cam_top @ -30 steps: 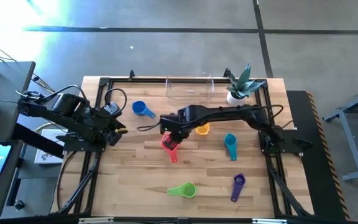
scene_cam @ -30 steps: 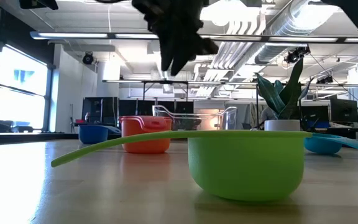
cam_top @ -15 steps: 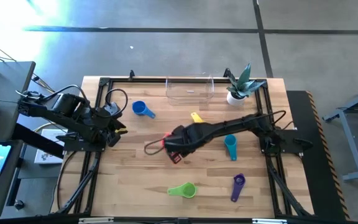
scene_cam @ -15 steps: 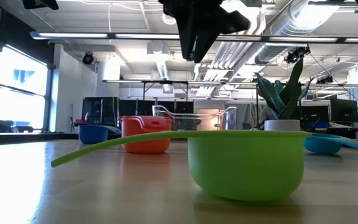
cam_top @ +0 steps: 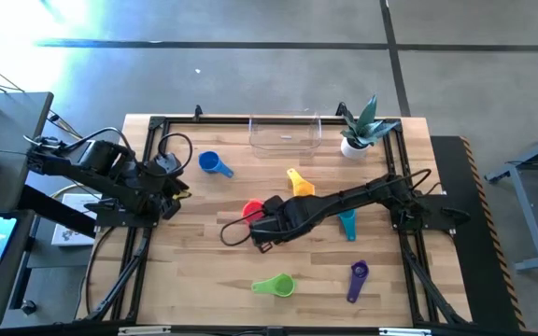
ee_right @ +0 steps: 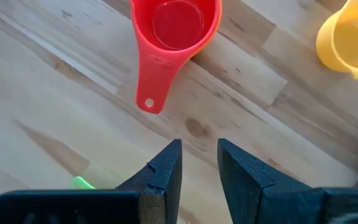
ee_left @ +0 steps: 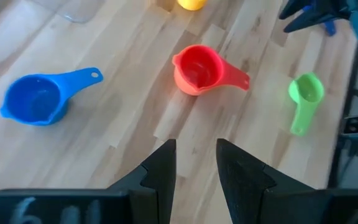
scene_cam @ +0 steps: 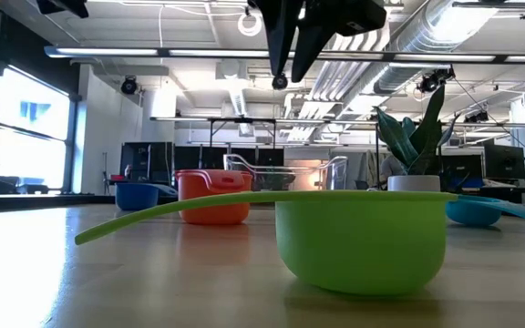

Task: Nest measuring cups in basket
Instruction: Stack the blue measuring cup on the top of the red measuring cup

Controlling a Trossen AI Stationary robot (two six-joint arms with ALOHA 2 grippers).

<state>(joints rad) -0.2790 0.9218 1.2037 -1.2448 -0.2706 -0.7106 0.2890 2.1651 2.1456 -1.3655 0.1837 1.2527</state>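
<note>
Six cups rest on their bases on the wooden table: blue point(cam_top: 215, 164), yellow point(cam_top: 299, 182), red point(cam_top: 252, 210), teal point(cam_top: 346, 222), green point(cam_top: 275, 286) and purple point(cam_top: 358, 280). No separate orange cup shows. The clear basket point(cam_top: 286, 135) stands at the far edge. My right gripper point(cam_top: 261, 238) hovers open above the table, just beyond the free end of the red cup's handle point(ee_right: 146, 99). Its fingers touch nothing. My left gripper point(cam_top: 177, 194) waits open at the table's left edge, facing the blue cup point(ee_left: 36, 99) and the red cup point(ee_left: 197, 68).
A small white plant pot point(cam_top: 355, 142) stands right of the basket at the far edge. A black cable point(cam_top: 236, 229) loops in the air by my right gripper. Black frame rails run along the table's edges. The green cup point(scene_cam: 363, 241) sits closest to the near edge.
My right gripper has moved from over the red and yellow cups toward the near edge and a little to the right, ending past the red cup's handle. The yellow cup, half hidden by the arm before, now shows almost fully. The red cup has stayed in place.
</note>
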